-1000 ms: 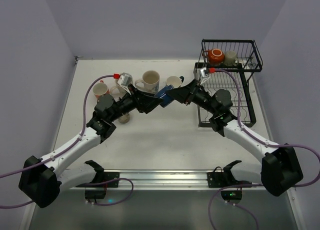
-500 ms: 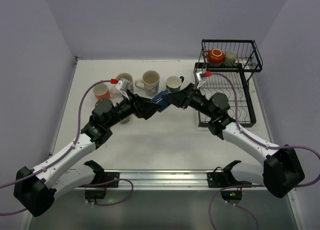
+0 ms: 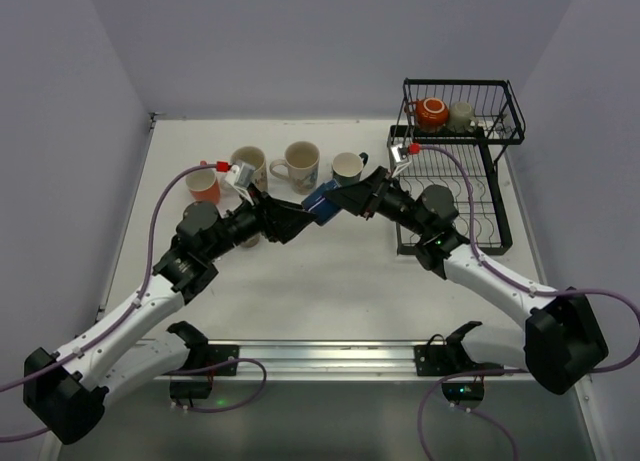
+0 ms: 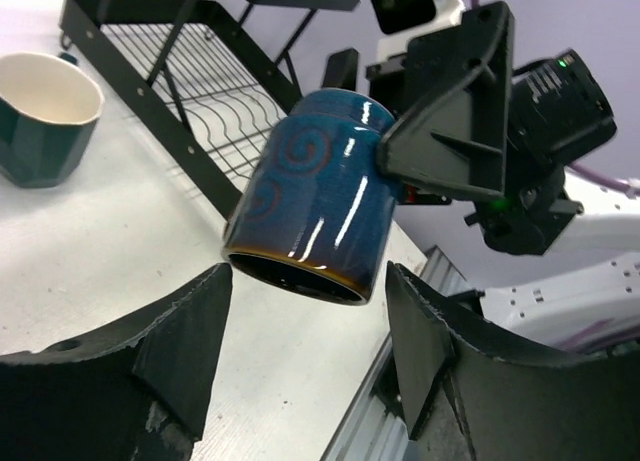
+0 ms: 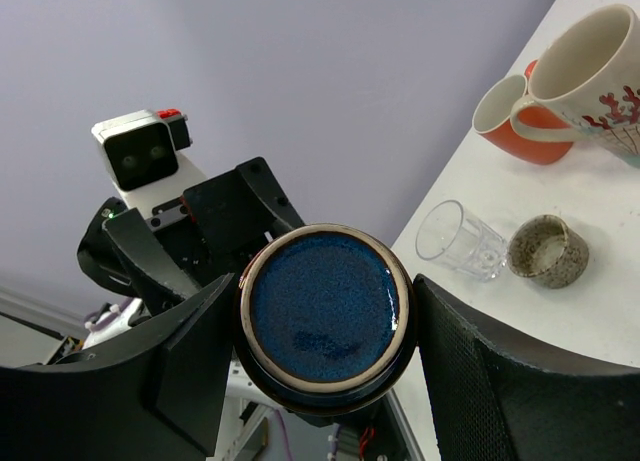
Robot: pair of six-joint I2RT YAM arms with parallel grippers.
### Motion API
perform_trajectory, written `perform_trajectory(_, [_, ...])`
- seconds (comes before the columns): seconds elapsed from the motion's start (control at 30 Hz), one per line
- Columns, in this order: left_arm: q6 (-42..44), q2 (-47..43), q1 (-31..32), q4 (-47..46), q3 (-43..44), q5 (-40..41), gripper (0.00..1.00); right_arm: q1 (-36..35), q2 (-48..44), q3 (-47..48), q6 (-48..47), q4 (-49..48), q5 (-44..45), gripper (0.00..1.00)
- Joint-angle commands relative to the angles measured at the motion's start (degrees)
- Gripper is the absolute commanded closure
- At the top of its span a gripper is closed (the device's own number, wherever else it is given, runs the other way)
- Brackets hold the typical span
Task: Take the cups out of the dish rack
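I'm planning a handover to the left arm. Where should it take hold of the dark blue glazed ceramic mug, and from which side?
Probably the bare wall near the mouth of the dark blue glazed mug, coming from its open end: the right gripper clamps the base end, and the tilted mouth faces the open left gripper.
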State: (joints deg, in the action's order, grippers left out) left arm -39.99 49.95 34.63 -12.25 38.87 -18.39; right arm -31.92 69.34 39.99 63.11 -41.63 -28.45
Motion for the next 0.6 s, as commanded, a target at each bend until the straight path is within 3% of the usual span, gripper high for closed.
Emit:
perform_trajectory(0.0, [-1.32, 1.02, 0.26, -4.35, 0.15, -7.79, 0.34, -0.16, 0.35, 1.06, 0.61, -5.13, 0.94, 0.64])
perform_trajectory(0.23, [-4.57, 4.62, 0.44, -11.90, -0.73, -14.12, 0.37, -0.33, 1.85, 0.88, 1.31, -6.10, 0.67, 0.64])
perform_trajectory(0.4, [-5.89, 5.50, 0.52, -17.27, -1.61, -11.67, 0.35, -1.12, 2.90, 0.88, 2.10, -7.33, -0.38, 0.64])
perform_trajectory(0.5, [-4.84, 5.77, 0.52, -18.68, -1.34, -7.81, 0.46, -1.83, 3.52, 0.45, 2.28, -7.42, -0.73, 0.64])
perform_trajectory(0.53, [-4.40, 5.94, 0.52, -19.03, -1.08, -7.10, 0.63, -2.35, 4.22, 0.18, 2.45, -7.59, -0.65, 0.64])
perform_trajectory(0.57, [-4.22, 6.21, 0.52, -18.78, -0.91, -5.70, 0.72, -2.62, 4.66, -0.17, 2.63, -7.94, -0.73, 0.63])
